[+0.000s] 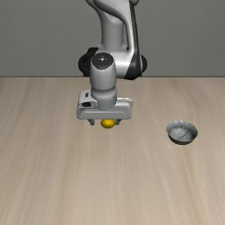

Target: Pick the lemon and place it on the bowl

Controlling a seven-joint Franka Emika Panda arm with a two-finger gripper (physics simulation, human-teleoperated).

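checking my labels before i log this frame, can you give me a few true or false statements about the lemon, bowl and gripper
1. The lemon lies in the bowl. False: it is under the gripper, well apart from the bowl.
2. The bowl stands toward the exterior view's right of the gripper. True.
3. The bowl is bright red. False: it is grey.
4. The gripper hangs directly over the lemon. True.
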